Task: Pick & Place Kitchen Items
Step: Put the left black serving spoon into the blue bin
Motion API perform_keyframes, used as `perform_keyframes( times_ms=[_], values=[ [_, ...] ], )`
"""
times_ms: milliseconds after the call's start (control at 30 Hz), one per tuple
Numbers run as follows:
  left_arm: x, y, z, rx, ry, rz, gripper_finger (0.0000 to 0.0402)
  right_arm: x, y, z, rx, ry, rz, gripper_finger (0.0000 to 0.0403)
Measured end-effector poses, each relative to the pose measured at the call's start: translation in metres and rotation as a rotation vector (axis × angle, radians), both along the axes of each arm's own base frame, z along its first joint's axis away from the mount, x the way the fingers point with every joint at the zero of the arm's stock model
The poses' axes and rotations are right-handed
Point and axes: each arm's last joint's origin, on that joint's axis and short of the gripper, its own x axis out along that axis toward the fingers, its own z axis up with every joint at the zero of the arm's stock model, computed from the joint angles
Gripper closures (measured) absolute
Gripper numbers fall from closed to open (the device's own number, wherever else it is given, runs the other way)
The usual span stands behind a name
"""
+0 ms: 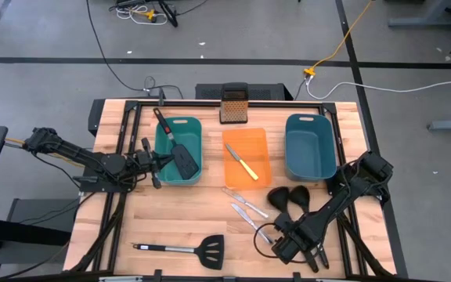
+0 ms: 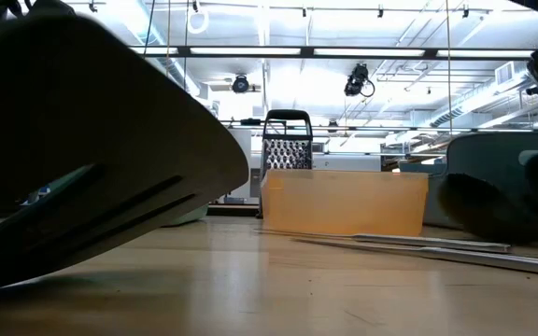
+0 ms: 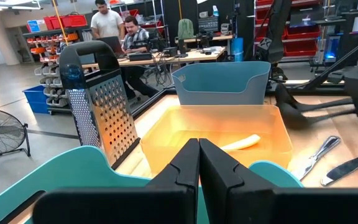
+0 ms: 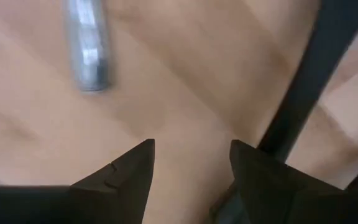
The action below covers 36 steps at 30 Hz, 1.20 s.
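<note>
Two black long-handled ladles (image 1: 290,197) laid near right gripper (image 1: 266,249), jaws wide over wooden table (image 1: 178,223); left gripper (image 1: 163,162) jaws closed, empty, at left teal bin (image 1: 180,125).

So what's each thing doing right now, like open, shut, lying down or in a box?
Left gripper: shut, empty, over left bin's edge.
Right gripper: open, empty, low over the table.
Left bin: holds one spatula.
Tray: holds yellow knife.
Right bin: looks empty.
Second spatula: flat on table.
Two ladles: lying on table.
Two silver knives: flat on table.
Grater: upright.
</note>
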Motion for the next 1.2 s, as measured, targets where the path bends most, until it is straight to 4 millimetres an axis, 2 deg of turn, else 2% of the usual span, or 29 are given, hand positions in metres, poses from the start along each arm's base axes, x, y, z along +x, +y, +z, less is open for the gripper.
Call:
perform_keyframes(
  times_ms=[267,500,767,1033,1200],
  values=[
    [0.0,0.0,0.0,0.009,0.004,0.0,0.0386,0.009,0.003,0.019,-0.021,-0.044,0.033,0.0186],
    [0.0,0.0,0.0,0.008,0.003,0.0,0.0386,-0.004,-0.007,0.027,-0.125,0.133,-0.042,0.0186],
    [0.0,0.0,0.0,0.007,0.003,0.0,0.0386,-0.005,-0.008,0.011,-0.081,0.103,-0.037,0.0186],
    [0.0,0.0,0.0,0.007,0.004,0.0,0.0386,-0.015,-0.011,-0.001,-0.063,0.184,-0.068,0.0186],
    [0.0,0.0,0.0,0.009,0.007,0.0,0.0386,-0.011,-0.007,-0.004,-0.005,0.137,-0.064,0.0186]
  ],
)
